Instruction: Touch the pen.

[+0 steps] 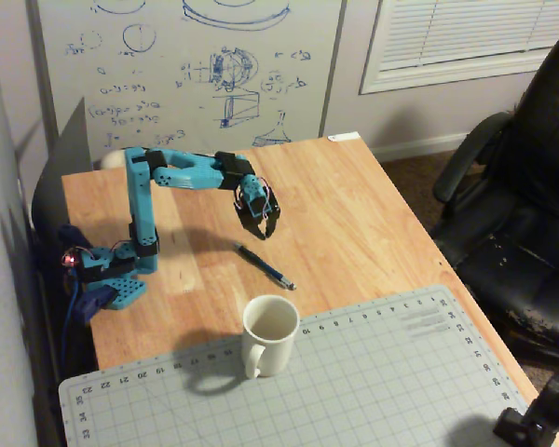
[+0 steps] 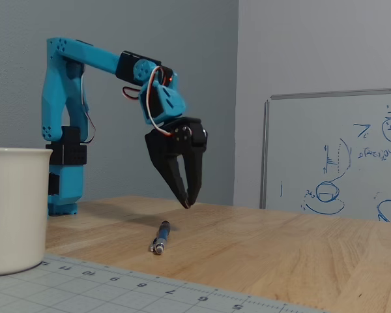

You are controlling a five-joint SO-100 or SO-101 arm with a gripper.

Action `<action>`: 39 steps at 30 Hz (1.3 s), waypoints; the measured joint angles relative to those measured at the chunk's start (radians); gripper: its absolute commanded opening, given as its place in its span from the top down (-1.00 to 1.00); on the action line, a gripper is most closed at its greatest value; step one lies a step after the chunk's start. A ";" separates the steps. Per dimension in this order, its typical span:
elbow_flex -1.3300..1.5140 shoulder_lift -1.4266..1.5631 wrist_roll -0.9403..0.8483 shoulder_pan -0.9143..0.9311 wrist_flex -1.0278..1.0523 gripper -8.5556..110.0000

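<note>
Black pincer (image 2: 189,201) hangs in the air on the blue arm (image 1: 182,169), pointing down, fingertips nearly together, holding nothing. Pen (image 1: 264,265) lies flat on the wooden table (image 1: 363,205), below and just nearer than the pincer, clear of it; low fixed view shows a gap between tips and pen (image 2: 161,237). White mug (image 1: 268,335) stands upright on the far edge of the grey cutting mat (image 1: 354,391), near the pen's near end; its inside looks empty.
</note>
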 measured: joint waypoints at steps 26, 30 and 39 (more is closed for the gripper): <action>-0.046 -0.084 0.000 0.049 0.150 0.85; -0.055 -0.107 0.000 0.049 0.150 0.85; -0.077 -0.129 0.000 0.049 0.150 0.85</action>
